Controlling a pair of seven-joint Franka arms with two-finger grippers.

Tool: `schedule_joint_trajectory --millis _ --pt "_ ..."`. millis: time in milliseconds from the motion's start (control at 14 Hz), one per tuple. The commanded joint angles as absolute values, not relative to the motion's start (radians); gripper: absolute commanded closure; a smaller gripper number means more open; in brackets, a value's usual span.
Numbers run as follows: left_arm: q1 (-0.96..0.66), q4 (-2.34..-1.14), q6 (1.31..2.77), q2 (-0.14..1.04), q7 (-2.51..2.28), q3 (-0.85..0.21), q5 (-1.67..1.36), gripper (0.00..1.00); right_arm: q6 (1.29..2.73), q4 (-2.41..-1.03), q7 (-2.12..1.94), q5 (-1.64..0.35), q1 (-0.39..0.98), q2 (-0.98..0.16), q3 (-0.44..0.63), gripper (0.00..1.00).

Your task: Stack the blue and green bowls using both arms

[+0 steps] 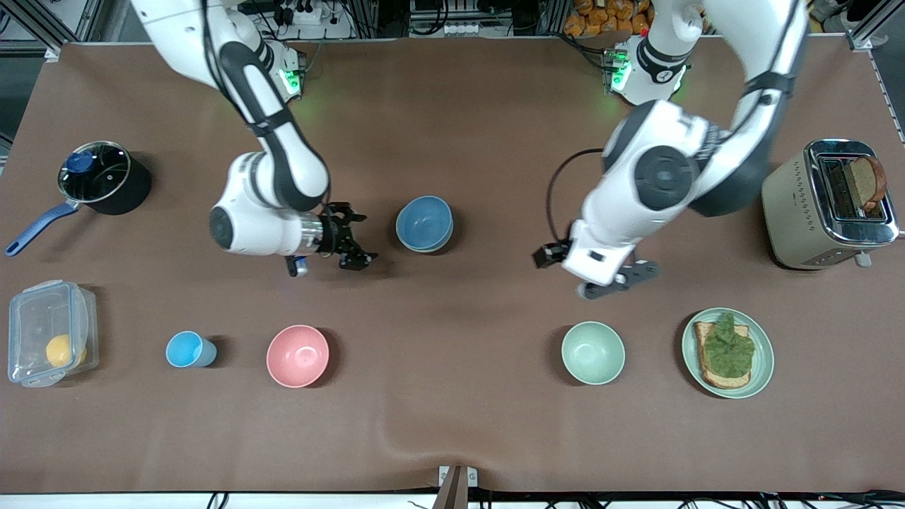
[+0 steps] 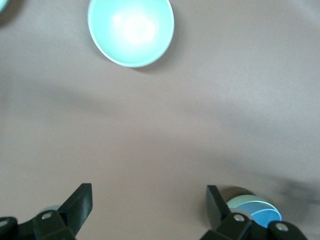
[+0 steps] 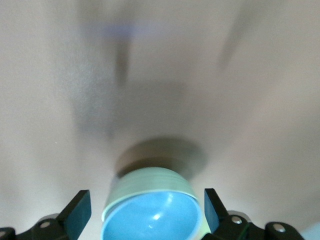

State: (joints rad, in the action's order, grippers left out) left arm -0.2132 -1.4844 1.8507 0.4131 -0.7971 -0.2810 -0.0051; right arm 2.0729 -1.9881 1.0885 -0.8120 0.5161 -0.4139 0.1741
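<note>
High front overview; both wrist views downward, sharing stacked bowls (image 1: 424, 224).

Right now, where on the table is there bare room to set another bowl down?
Bare cloth lies between the pink bowl and the mint bowl, nearer the front camera than the stacked blue bowl. It is crowded around that stack, where the open right gripper hovers; the open left gripper hangs above the mint bowl.

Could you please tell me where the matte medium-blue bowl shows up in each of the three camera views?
Front view: the round, matte medium-blue bowl sits nested in the sage-green bowl mid-table, beside the open right gripper.
Left wrist view: a sliver of it at the picture's edge, by one finger.
Right wrist view: it fills the space between the fingers.
Shared landmark: the sage-green bowl's rim around it.
</note>
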Motion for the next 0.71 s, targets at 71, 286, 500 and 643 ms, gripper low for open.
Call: schedule_joint_trajectory --millis 71,286,500,643 --pt "-0.128 -1.477 1.795 0.367 -0.675 -0.287 0.018 0.0 1.84 -1.882 1.086 -0.694 0.508 -0.403 0.264 0.0" --pt "-0.068 -1.485 1.772 0.338 -0.574 -0.29 0.046 0.0 1.772 -1.835 1.085 -0.608 0.502 -0.402 0.282 0.0" --pt "-0.012 -1.505 1.683 0.305 -0.473 -0.288 0.046 0.0 1.715 -1.793 1.08 -0.554 0.479 -0.4 0.291 0.0" --pt "-0.03 -1.52 1.639 0.296 -0.442 -0.238 0.046 0.0 1.68 -1.773 1.008 -0.429 0.477 -0.371 0.305 0.0"
